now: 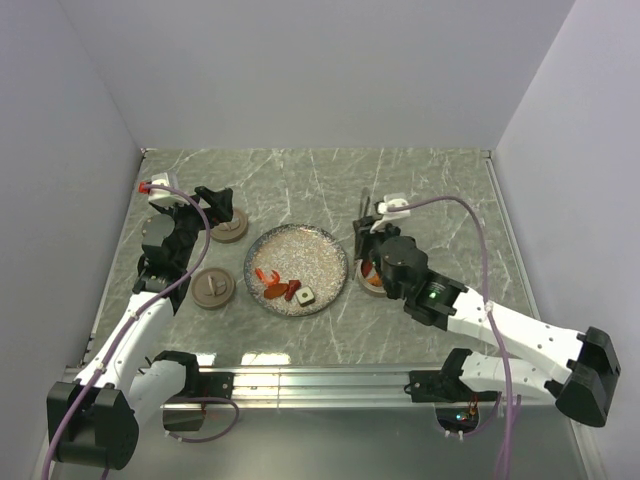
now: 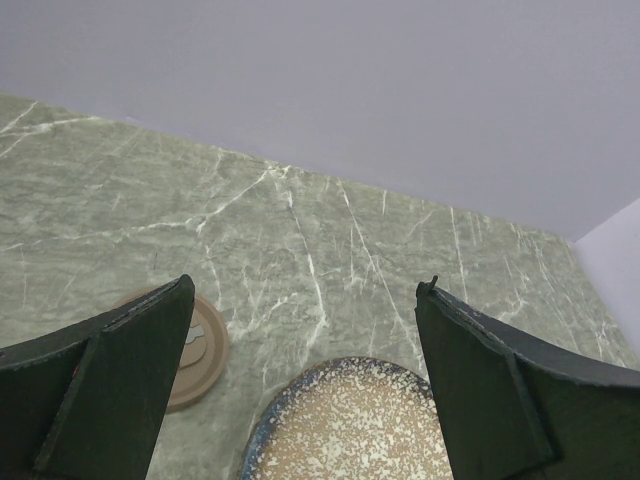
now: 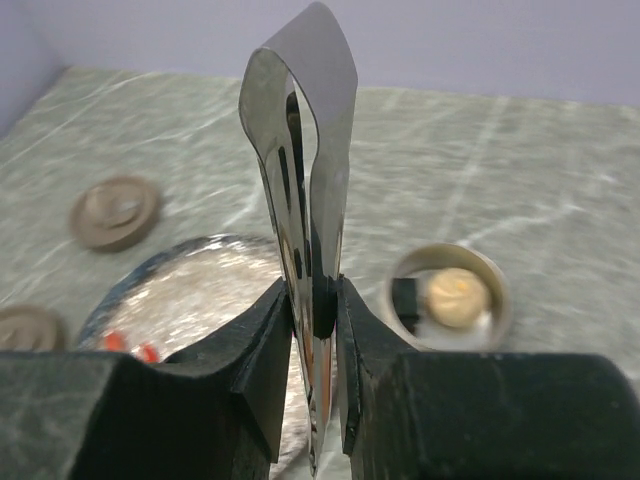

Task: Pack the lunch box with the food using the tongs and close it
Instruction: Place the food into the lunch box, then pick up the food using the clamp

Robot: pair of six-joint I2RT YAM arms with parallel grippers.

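Right wrist alone shows a pale ball inside the tin.

The left arm rises from its base along the left side, wrist bent forward, and the left gripper hangs above the table with its jaws spread wide. The right arm stretches high from the right base toward the middle. The right gripper is clamped tight on the tongs, pinched between its dark fingers.
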